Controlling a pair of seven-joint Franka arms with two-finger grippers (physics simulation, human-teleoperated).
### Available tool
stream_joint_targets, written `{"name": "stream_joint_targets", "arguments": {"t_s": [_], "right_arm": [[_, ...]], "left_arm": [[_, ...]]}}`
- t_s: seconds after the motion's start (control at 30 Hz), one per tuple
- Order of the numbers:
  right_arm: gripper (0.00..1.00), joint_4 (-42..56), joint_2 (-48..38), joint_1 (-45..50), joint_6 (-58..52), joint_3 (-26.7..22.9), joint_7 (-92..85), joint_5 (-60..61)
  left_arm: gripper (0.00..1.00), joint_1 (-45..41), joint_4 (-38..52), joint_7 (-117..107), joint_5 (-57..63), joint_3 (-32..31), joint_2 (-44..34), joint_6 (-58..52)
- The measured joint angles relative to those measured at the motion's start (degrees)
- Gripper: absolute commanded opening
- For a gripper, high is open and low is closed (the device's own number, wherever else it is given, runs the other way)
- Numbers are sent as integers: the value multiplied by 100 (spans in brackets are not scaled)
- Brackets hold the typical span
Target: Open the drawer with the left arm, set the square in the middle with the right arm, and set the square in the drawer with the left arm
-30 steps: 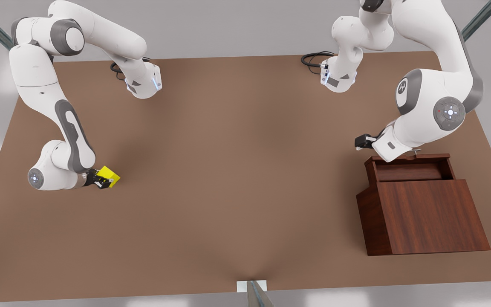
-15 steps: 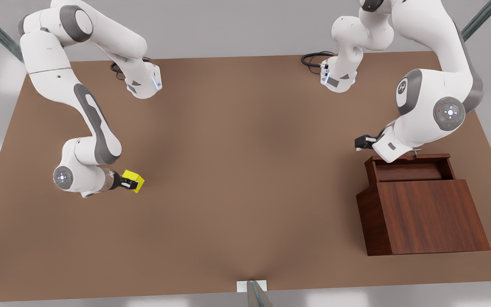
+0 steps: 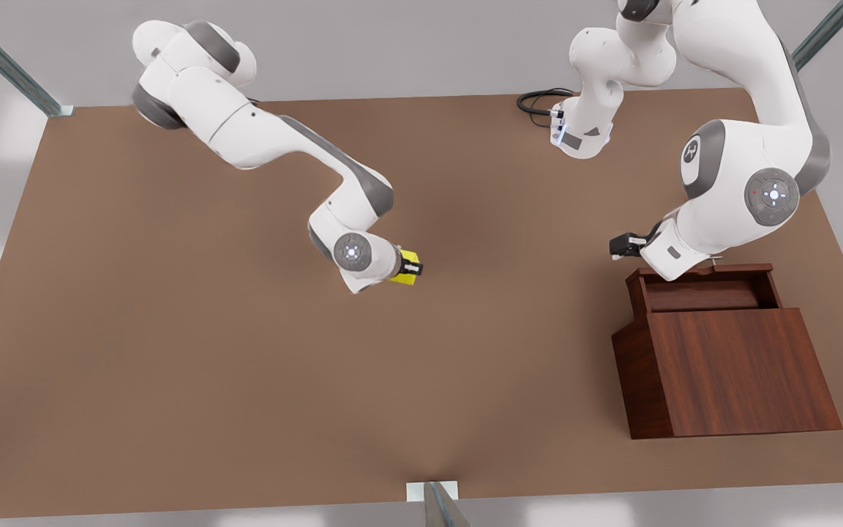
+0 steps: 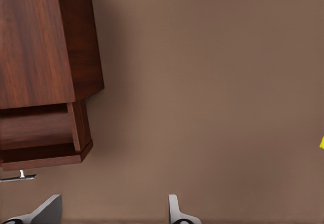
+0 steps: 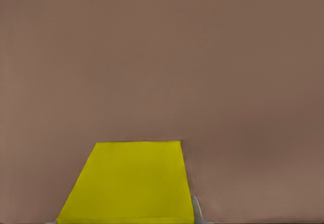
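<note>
Near the centre of the plain matte brown worktop [image 3: 246, 380], the right end effector [image 3: 413, 269] grips the small bright yellow cube [image 3: 407, 268] between its dark fingers, which press on opposite faces. From the right wrist camera the yellow cube [image 5: 130, 182] sits directly between that arm's fingertips [image 5: 196, 211], its flat face turned toward the lens with bare brown worktop [image 5: 162, 57] beyond it. Whether the cube rests on the surface or is held just above it cannot be told.

Toward the front view's right, the slant-topped dark reddish-brown wooden cabinet [image 3: 736, 373] stands on the worktop, well apart from the cube. Its shallow wood-grain drawer [image 3: 699, 291] is pulled out at the top, open and with nothing inside it. The left end effector [image 3: 617, 246] hangs just beside the drawer's far corner, apart from the wood, while its arm waits. From the left wrist camera its fingers [image 4: 174, 211] are spread wide with nothing between them, the drawer [image 4: 38, 133] and its thin silver bar handle [image 4: 17, 176] lie just beside them, and a sliver of the yellow cube [image 4: 321, 143] shows far off across the worktop [image 4: 212, 82].
</note>
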Motion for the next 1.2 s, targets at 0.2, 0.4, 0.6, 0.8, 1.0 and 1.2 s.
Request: {"name": "stream_joint_targets", "arguments": {"t_s": [0.2, 0.4, 0.6, 0.8, 1.0, 1.2], "right_arm": [[73, 2196, 1594, 1605, 245, -839, 1999, 32], [100, 2644, 2060, 2024, 575, -1021, 3995, 39], [100, 2659, 2083, 2019, 655, -1037, 5504, 44], [100, 2879, 1755, 965, 48, -552, 6443, 44], [100, 2861, 799, -941, -928, -545, 5469, -421], [100, 399, -2162, -2477, -1456, -526, 2958, -1197]], "left_arm": [[100, 2, 0, -17, -1, 0, 14, 0], [100, 2, 0, -29, -2, 0, 30, 0], [100, 2, 0, -36, -2, 0, 36, 0], [100, -316, 0, -42, 31, -718, 163, 110], [100, -573, -10, 151, 60, -1593, 802, 787], [100, -790, -648, 605, 330, -1856, 976, 1859]]}}
